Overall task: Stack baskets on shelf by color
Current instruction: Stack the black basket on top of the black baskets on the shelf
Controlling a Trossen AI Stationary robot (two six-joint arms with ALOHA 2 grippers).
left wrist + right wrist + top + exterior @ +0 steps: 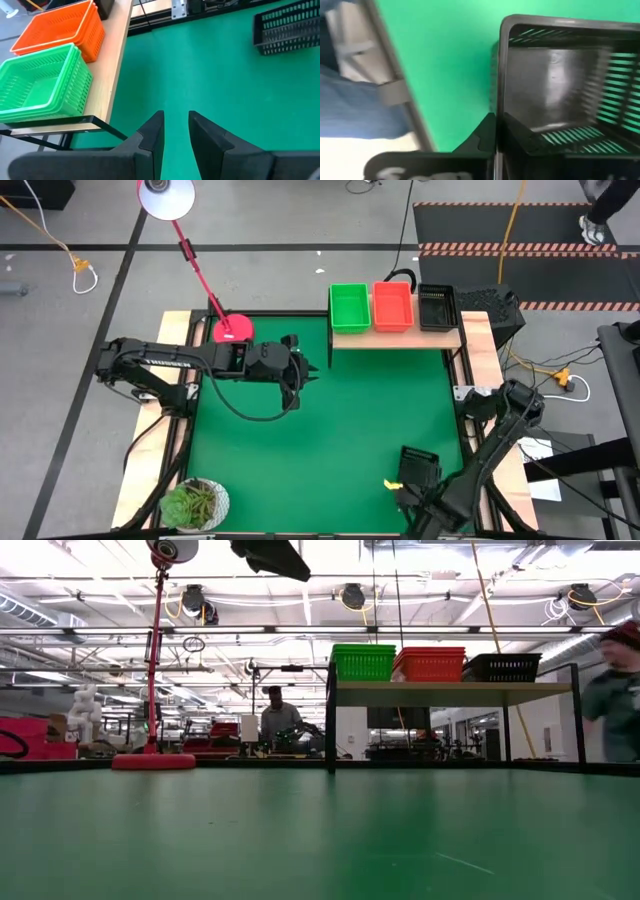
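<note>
The last black basket (417, 467) is found at the near right of the table, its wall pinched in the closed right gripper (495, 131). The shelf (400, 338) lies far beyond. The left gripper (175, 131) is seen part open, empty.

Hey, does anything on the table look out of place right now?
One black basket sits on the green table near the front edge, off the shelf; the right tool is shut on its wall.
</note>
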